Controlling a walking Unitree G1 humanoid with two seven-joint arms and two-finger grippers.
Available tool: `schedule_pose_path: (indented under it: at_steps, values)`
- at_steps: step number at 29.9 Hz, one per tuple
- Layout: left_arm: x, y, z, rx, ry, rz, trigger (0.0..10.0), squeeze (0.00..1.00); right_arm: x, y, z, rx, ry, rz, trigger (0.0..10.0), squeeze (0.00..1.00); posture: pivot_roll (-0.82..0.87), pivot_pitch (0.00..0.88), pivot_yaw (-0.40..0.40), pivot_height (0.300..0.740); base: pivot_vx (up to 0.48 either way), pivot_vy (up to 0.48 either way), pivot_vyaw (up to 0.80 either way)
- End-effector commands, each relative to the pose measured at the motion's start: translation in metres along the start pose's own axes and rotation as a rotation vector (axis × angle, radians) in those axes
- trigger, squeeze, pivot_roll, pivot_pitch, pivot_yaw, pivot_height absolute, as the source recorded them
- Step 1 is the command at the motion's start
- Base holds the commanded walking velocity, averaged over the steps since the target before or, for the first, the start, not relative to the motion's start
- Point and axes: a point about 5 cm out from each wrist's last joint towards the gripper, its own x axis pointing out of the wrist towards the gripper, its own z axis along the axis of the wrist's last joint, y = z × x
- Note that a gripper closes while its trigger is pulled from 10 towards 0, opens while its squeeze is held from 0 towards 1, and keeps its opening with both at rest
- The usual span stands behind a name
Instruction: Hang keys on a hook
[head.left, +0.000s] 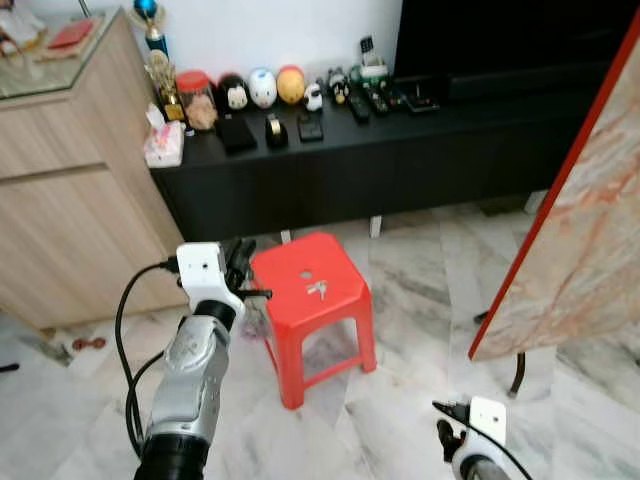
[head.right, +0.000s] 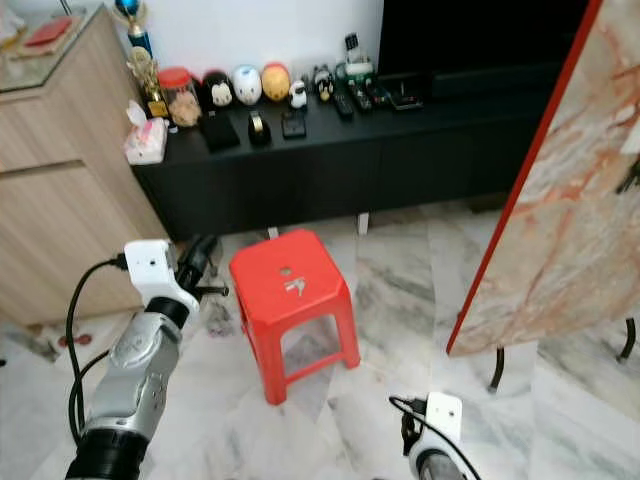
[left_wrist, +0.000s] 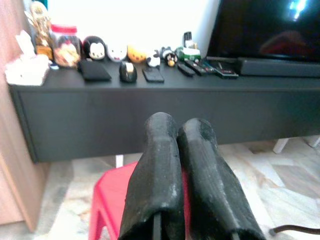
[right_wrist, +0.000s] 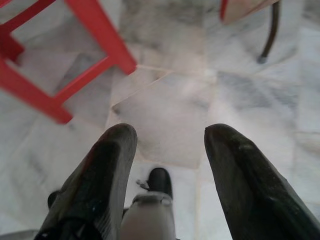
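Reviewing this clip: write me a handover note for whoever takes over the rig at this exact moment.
Left gripper: raised beside the red stool, fingers shut, holding nothing.
Right gripper: low by the marble floor, fingers open, holding nothing.
Keys: lying on top of the stool seat, near its centre hole, untouched.
Hook: I cannot make one out from here; a black console with small items stands behind the stool.
Done: robot is standing at the stool.
Left: pick up the keys, find the hook, hang them.

The left gripper (left_wrist: 180, 145), fingers pressed together, hangs beside a red stool (left_wrist: 107, 200) facing a black console (left_wrist: 150, 110).
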Motion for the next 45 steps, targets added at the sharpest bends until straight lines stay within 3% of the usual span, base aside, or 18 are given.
schedule_pose_path:
  at_steps: [1,22,37,45]
  values:
    - [0.000,0.001,0.002,0.007,-0.009,-0.004,10.0,0.00,-0.001,-0.002,-0.004,0.009,0.020,-0.008,10.0,0.00,-0.13,0.000,0.054,0.740,-0.304,0.000,0.00]
    - [-0.005,-0.002,-0.008,-0.005,0.012,-0.005,10.0,0.00,0.000,-0.010,0.000,-0.004,0.019,-0.024,10.0,0.00,-0.16,0.000,0.043,0.740,-0.306,0.000,0.00]
    - [-0.003,-0.003,-0.005,-0.001,0.009,-0.014,10.0,0.00,0.001,-0.007,0.002,-0.003,0.006,-0.011,10.0,0.00,-0.16,0.000,0.041,0.740,-0.306,0.000,0.00]
    - [0.000,-0.002,-0.001,0.012,0.002,-0.004,10.0,0.00,0.001,-0.008,0.005,-0.009,-0.006,-0.006,10.0,0.00,-0.15,0.017,0.013,0.740,0.000,0.000,0.00]
